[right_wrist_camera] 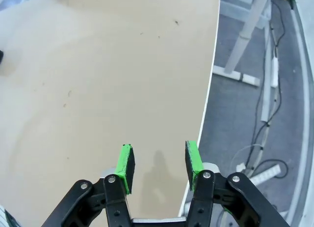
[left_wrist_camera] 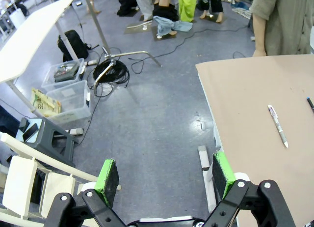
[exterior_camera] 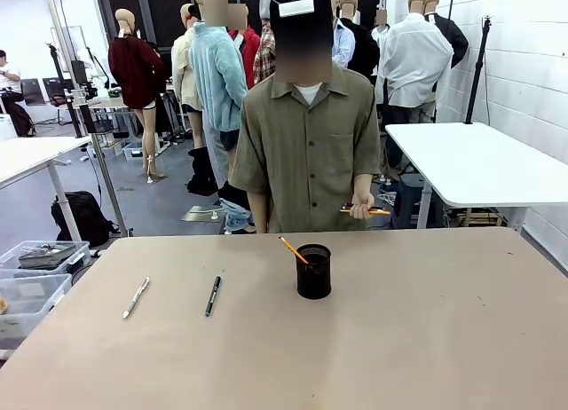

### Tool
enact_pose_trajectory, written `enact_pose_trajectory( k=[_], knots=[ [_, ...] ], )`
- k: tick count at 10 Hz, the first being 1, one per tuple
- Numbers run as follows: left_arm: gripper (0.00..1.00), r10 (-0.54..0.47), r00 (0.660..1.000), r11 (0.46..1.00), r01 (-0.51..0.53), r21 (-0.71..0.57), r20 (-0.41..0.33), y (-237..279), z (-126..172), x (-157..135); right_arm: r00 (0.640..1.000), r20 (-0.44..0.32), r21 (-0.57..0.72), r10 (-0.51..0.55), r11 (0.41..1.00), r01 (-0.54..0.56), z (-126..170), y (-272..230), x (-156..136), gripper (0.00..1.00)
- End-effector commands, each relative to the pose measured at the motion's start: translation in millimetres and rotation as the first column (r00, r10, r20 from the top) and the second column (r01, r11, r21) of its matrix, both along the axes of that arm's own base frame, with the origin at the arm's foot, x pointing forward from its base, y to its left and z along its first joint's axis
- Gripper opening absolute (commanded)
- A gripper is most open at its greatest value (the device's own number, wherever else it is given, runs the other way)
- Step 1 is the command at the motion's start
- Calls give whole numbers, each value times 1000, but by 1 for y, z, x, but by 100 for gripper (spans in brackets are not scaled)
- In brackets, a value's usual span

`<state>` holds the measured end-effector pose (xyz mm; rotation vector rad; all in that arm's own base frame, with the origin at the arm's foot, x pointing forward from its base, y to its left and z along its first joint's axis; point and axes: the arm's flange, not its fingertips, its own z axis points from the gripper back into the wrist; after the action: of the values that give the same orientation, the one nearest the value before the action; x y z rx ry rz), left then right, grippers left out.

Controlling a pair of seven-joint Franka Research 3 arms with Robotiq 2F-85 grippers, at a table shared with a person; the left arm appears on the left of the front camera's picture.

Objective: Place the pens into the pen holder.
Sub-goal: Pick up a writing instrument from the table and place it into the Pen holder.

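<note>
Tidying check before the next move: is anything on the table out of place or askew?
Nothing spilled or damaged. The white pen and dark pen lie loose left of the pen holder; an orange pencil leans inside it.

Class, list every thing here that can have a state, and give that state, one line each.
pen holder: upright on the table, one pencil in it.
orange pencil: in the holder, leaning out to picture left.
white pen: lying flat, outside the holder.
dark pen: lying flat, apart from the white pen.
person's hand: closed on a second pencil.
left gripper: open, empty.
right gripper: open, empty.
</note>
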<state>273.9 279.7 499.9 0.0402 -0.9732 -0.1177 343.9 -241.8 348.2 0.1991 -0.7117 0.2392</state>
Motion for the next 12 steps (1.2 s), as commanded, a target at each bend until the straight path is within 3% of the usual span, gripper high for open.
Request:
enact_pose_trajectory(
  k=[1, 4, 5, 9, 11, 12],
  knots=[
    [100, 16, 1000, 1000, -16, -9, 1, 0, -1, 2, 1000, -8, -22, 14, 1000, -14, -1, 4, 4, 54],
    [100, 0, 1000, 1000, 0, 0, 0, 0, 0, 0, 1000, -8, -22, 14, 1000, -14, -1, 4, 4, 54],
    [100, 21, 1000, 1000, -21, 12, 18, -9, 13, -7, 1000, -8, -22, 14, 1000, -14, -1, 4, 4, 54],
    [100, 41, 999, 977, -36, 212, -20, -97, 56, 41, 1000, -8, -22, 14, 1000, -14, -1, 4, 4, 54],
    [100, 6, 997, 932, 22, 362, -77, -167, 54, 58, 1000, -8, -22, 14, 1000, -14, -1, 4, 4, 54],
    [100, 44, 995, 921, -7, 389, -86, -202, 48, 62, 1000, -8, -22, 14, 1000, -14, -1, 4, 4, 54]
  ],
)
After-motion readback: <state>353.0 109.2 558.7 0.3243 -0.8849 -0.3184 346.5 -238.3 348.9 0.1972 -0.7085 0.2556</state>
